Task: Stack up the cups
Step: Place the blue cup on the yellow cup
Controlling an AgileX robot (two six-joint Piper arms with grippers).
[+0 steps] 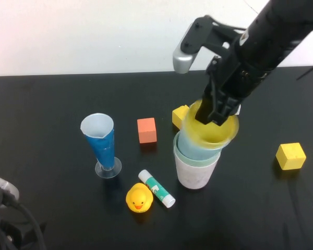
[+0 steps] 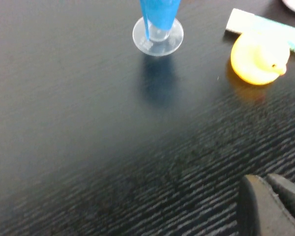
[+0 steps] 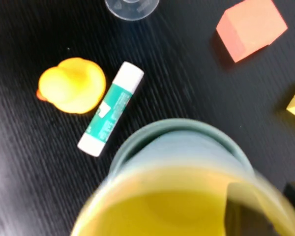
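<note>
Yellow cup (image 1: 211, 131) sits uppermost in a stack, nested in a light blue cup (image 1: 190, 147) inside a pale green cup (image 1: 195, 169) near the middle of the black bench (image 1: 52, 104). Right tool (image 1: 215, 115) reaches into the yellow cup at its rim, one finger inside; whether it grips cannot be told. Left tool (image 2: 273, 206) hovers closed above the bench's near left corner. Rubber duck (image 1: 139, 198), glue stick (image 1: 157, 188) and blue cone glass (image 1: 101, 143) stand nearby.
</note>
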